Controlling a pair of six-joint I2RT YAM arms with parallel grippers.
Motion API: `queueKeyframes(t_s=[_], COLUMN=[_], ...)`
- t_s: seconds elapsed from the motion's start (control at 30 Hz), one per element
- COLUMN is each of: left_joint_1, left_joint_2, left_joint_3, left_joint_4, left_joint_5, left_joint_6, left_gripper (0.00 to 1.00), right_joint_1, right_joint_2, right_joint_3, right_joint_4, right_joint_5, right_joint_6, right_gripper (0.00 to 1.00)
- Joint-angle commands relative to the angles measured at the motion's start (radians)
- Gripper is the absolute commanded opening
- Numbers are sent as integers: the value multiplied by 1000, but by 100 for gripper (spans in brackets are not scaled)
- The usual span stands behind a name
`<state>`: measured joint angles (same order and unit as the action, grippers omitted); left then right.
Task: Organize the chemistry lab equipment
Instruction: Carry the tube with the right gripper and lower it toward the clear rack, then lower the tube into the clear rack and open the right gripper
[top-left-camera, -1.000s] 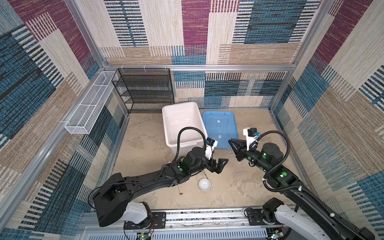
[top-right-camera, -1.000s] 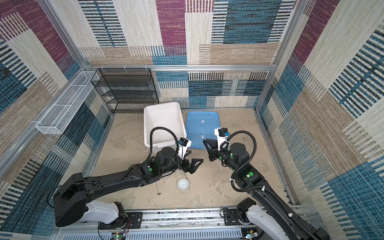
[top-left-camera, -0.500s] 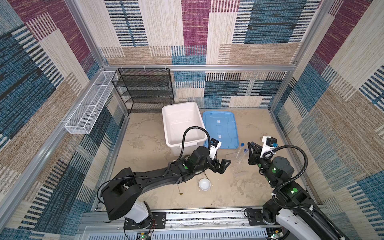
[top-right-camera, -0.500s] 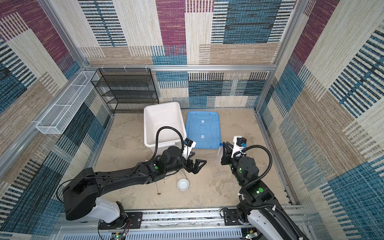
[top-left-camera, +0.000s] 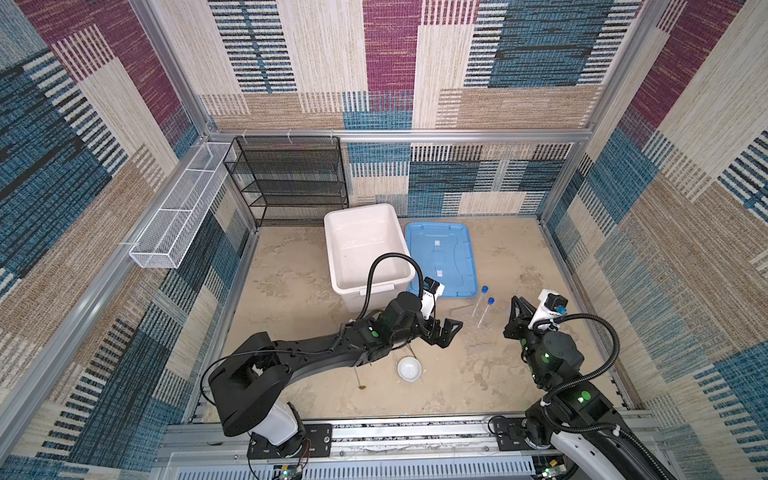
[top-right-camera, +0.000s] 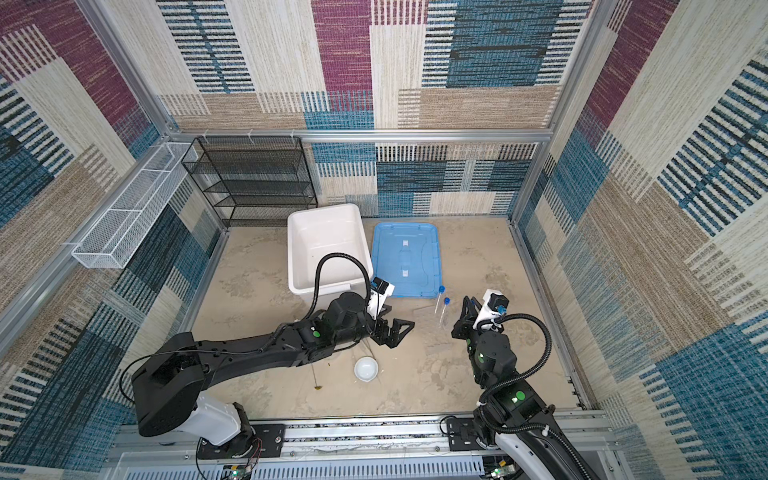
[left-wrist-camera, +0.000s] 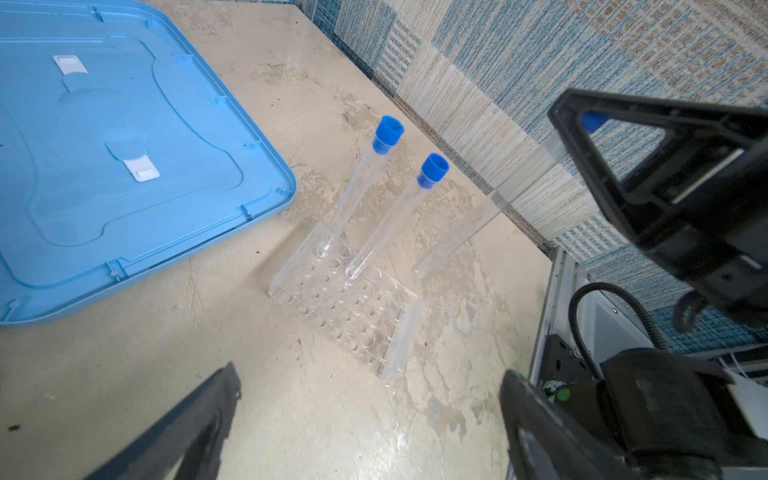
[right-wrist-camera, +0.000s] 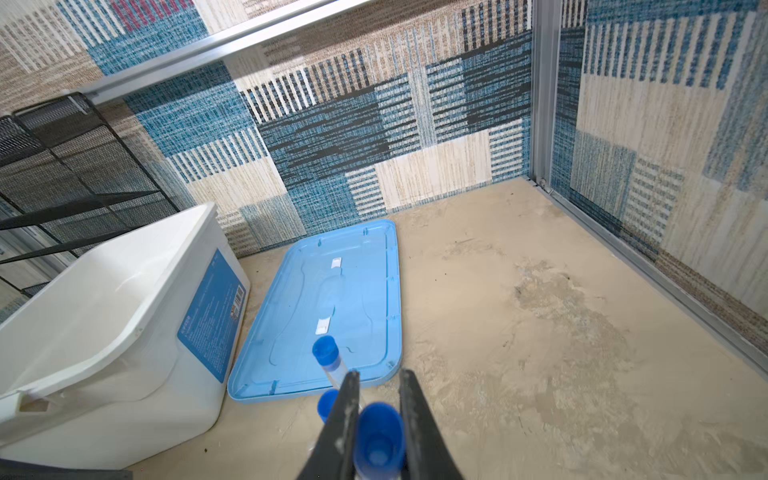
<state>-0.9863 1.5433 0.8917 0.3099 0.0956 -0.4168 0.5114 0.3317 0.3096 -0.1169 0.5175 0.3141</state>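
Tabletop (top-left-camera: 291, 291) beige, mottled and scuffed, boxed in by walls (top-left-camera: 390, 62) of patchwork woven fabric in blue, maroon and cream, on a metal frame (top-left-camera: 395, 135). White wire basket (top-left-camera: 178, 208) hangs on the left wall. Black mesh shelf (top-left-camera: 291, 178) stands at the back left corner. White box (top-left-camera: 330, 253) sits open in front of it, near centre; contents hard to make out. Blue lid (top-left-camera: 440, 257) lies flat just right of the box. Thin rod (top-left-camera: 358, 376) with brown tip lies at the front under the left arm, small white dish (top-left-camera: 409, 368) just right of it, upright. Left gripper (top-left-camera: 446, 334) hovers over the table centre, jaws spread wide, holding nothing. Clear rack (left-wrist-camera: 345, 307) stands right of the lid's near corner, with two capped tubes (left-wrist-camera: 361, 187) upright in its holes, blue caps up. Right gripper (right-wrist-camera: 380, 373) is pinched narrow on a third tube (left-wrist-camera: 478, 220) just below its blue cap; the tube's lower end is near the rack's edge, contact unclear.
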Motion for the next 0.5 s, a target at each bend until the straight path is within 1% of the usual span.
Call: queueKeyframes(t_s=[0.0, 0.23, 0.33, 0.47], left_joint_1=[1, 0, 1, 1], left_joint_2=[1, 5, 5, 6], left_joint_3=[-1, -11, -14, -17], left_joint_4=[31, 43, 47, 51], left_joint_5=[3, 10, 13, 8], left_joint_6=[-5, -18, -23, -29], left_gripper=[99, 99, 99, 99], right_joint_1=[2, 1, 2, 2], right_joint_2=[-3, -5, 16, 49], right_joint_3=[-18, -56, -55, -47], right_joint_4=[43, 74, 82, 76], right_joint_5=[18, 19, 27, 52], right_joint_6=[30, 26, 20, 47], right_gripper=[10, 11, 10, 11])
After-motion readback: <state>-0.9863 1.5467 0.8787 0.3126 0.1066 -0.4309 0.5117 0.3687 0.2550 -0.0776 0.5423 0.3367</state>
